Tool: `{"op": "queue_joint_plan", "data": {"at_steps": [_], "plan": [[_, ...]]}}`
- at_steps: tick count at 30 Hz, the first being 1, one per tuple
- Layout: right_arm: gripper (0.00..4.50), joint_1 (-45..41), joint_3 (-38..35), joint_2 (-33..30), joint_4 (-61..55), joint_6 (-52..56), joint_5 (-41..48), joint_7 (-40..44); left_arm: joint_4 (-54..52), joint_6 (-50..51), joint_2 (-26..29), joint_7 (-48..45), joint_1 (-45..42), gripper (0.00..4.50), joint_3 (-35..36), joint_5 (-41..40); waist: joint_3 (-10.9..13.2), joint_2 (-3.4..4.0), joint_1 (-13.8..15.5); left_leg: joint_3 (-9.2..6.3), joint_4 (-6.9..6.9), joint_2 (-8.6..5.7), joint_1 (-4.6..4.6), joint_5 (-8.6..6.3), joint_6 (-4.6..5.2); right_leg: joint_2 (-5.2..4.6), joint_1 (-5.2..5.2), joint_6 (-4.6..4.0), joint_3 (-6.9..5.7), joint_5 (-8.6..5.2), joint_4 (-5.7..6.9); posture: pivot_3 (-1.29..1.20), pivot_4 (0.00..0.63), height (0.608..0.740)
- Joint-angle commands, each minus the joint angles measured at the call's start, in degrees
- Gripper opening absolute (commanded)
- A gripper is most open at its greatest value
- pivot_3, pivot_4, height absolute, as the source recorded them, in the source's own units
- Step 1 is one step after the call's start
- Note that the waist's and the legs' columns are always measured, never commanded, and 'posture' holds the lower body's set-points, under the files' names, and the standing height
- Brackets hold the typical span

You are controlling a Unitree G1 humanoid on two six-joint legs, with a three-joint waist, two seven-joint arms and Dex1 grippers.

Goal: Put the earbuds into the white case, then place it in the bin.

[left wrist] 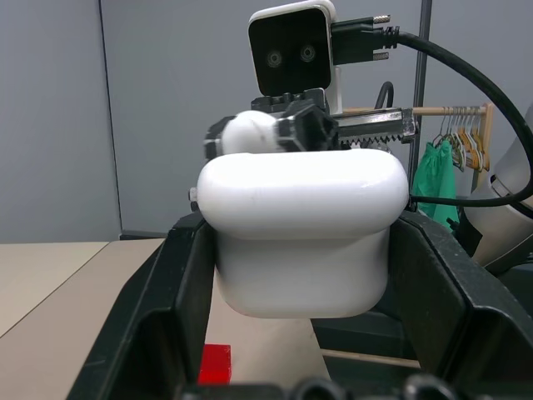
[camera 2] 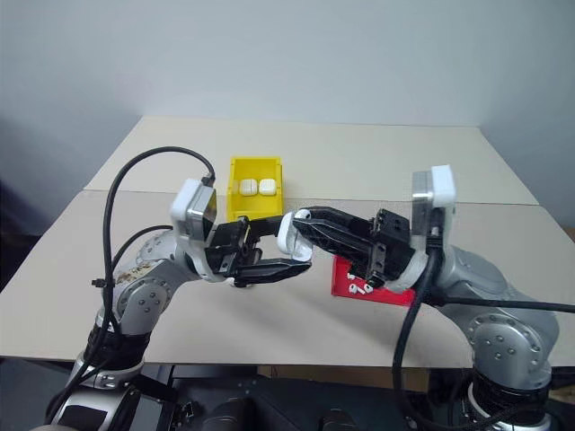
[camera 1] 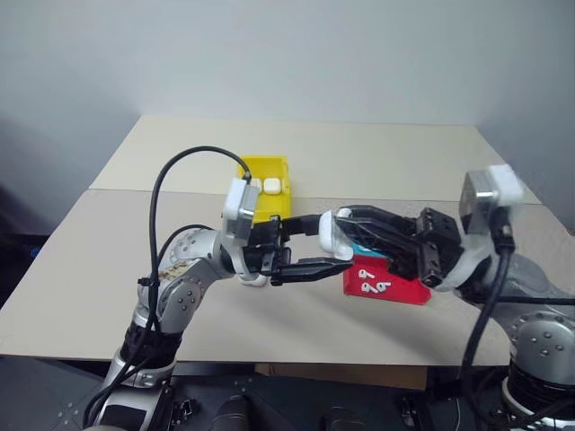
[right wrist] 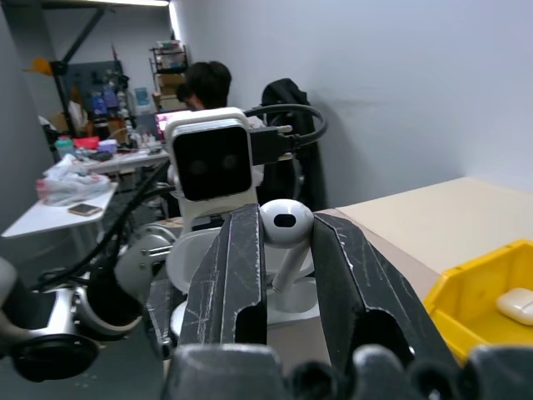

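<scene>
Fingers of my left gripper (left wrist: 296, 333) pinch the glossy white case (left wrist: 301, 242), rounded, held mid-air above the table (camera 1: 377, 162). My right gripper (right wrist: 287, 250) pinches 1 smooth earbud (right wrist: 286, 223) just beside it. 2 more cases lie in the yellow plastic bin (camera 2: 235, 171); red tray (camera 1: 409, 289) sits under my right arm.

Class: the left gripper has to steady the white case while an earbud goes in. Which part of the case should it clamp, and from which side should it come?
Clamp the body of the case across its two narrow ends, coming from the left, as the left gripper does. That probably keeps the top free for the earbud in the right gripper.
</scene>
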Motion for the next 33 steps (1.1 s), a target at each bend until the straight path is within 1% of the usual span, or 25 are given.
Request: {"op": "queue_joint_plan", "data": {"at_steps": [1,5,8,10,12,15,20,22,23,24,26,28,30,31,33], "plan": [[0.62,0.7,0.8,-1.3,-0.8,-2.8,-1.8,0.1,-1.4,-0.4,-0.3,-0.5,-1.1,2.79,0.6,-0.6,0.0,0.00,0.0,0.00,0.00,0.00,0.00,0.00,0.00,0.00,0.00,0.00,0.00,0.00,0.00,0.00,0.150,0.740],[0.62,2.2,1.2,-2.9,-0.7,-4.5,-3.2,2.1,-1.6,-0.4,-0.3,-0.3,-1.1,2.79,0.5,-0.4,0.0,0.00,0.0,0.01,0.00,0.00,-0.02,0.00,0.00,-0.01,-0.01,0.00,0.00,0.00,-0.01,0.00,0.150,0.740],[0.62,3.5,2.2,-4.8,-1.0,-6.1,-4.4,5.7,-1.6,-0.6,-0.4,-0.1,-1.1,2.79,0.6,-0.1,0.0,0.00,0.0,0.00,0.00,0.00,-0.01,0.00,0.00,0.00,-0.01,0.00,0.00,0.00,0.00,0.00,0.150,0.740],[1.34,4.3,3.0,-6.0,-0.9,-7.1,-5.6,7.7,-1.4,-0.9,-0.5,-0.1,-1.1,2.79,0.6,0.1,0.0,0.00,0.0,0.00,0.00,0.00,-0.01,0.00,0.00,0.00,-0.01,0.00,0.00,0.00,-0.01,0.00,0.150,0.740],[1.91,4.4,3.6,-6.9,-0.5,-7.8,-6.2,8.7,-1.0,-1.2,-0.6,0.0,-1.3,2.79,0.6,0.4,0.0,0.00,0.0,0.01,0.00,0.00,-0.01,0.00,0.00,0.00,-0.01,0.00,0.01,0.00,-0.01,0.00,0.150,0.740],[2.90,3.2,3.8,-7.2,0.5,-8.3,-6.3,8.1,-0.9,-1.5,-0.8,0.1,-1.4,2.79,0.7,0.8,0.0,0.00,0.0,0.00,0.00,0.01,-0.01,0.00,0.00,0.01,-0.02,0.00,0.00,0.00,0.00,0.00,0.150,0.740],[2.90,0.1,1.7,-8.6,3.8,-8.5,-6.1,7.7,-1.7,-1.3,-0.8,0.7,-0.6,2.79,1.1,1.2,0.0,0.00,0.0,0.00,0.00,0.00,-0.02,0.00,0.00,0.00,-0.01,0.00,0.01,0.00,-0.02,0.00,0.150,0.740],[2.90,-3.6,0.1,-11.1,8.1,-7.0,-5.5,8.2,-2.5,-0.9,-0.1,0.9,0.4,2.79,1.6,1.1,0.0,0.00,0.0,0.01,0.00,0.00,-0.01,0.00,0.00,0.00,-0.02,0.00,0.01,0.00,-0.01,0.00,0.150,0.740],[2.90,-6.0,0.5,-13.7,11.0,-6.4,-7.2,9.6,-2.8,-0.7,0.5,0.9,1.0,2.79,2.0,1.1,0.0,0.00,-0.1,0.02,0.01,0.00,-0.01,0.00,0.00,0.00,-0.02,0.00,0.01,0.00,0.00,0.00,0.150,0.740],[2.90,-8.4,2.0,-16.4,13.8,-6.3,-9.9,11.0,-3.2,-0.6,0.9,0.8,1.5,2.79,2.3,1.1,0.0,0.01,-0.1,0.04,0.02,0.00,-0.01,0.00,0.00,-0.01,-0.03,-0.01,0.03,0.00,0.01,0.00,0.150,0.740],[2.90,-14.5,8.0,-21.6,20.0,-5.7,-17.1,13.6,-3.7,-0.5,1.9,0.8,2.4,2.79,2.8,1.1,0.0,0.04,-0.3,0.06,-0.02,0.01,0.00,0.00,0.01,-0.01,-0.09,-0.01,0.04,0.00,0.01,0.00,0.150,0.740],[2.90,-20.9,18.0,-26.0,26.7,-7.6,-28.3,17.8,-4.0,-0.5,2.5,0.8,3.1,2.79,3.0,1.0,0.0,0.05,-0.5,0.06,-0.07,0.03,0.00,0.00,0.01,0.01,-0.12,-0.04,0.03,-0.01,-0.01,0.00,0.150,0.740],[2.90,-26.6,27.7,-26.9,35.0,-13.2,-40.3,22.1,-4.4,-0.6,2.8,0.8,3.8,2.79,3.3,1.0,0.0,0.04,-0.8,0.10,-0.09,0.04,0.00,0.00,0.01,0.01,-0.16,-0.05,0.06,-0.02,-0.01,0.00,0.150,0.740],[2.90,-29.3,31.5,-26.6,39.4,-16.1,-44.7,24.9,-4.6,-0.7,2.8,1.0,4.1,2.79,3.4,1.2,0.0,0.05,-1.0,0.10,-0.09,0.04,-0.01,0.00,0.01,0.01,-0.16,-0.05,0.04,-0.02,-0.04,0.00,0.150,0.740],[2.90,-33.6,36.8,-25.0,47.9,-22.1,-51.1,30.4,-5.1,-0.7,2.8,1.5,4.6,2.79,3.6,1.3,0.0,0.04,-1.1,0.14,-0.08,0.01,-0.02,0.00,0.01,-0.02,-0.18,-0.05,0.09,-0.02,-0.03,0.00,0.150,0.740]]}}
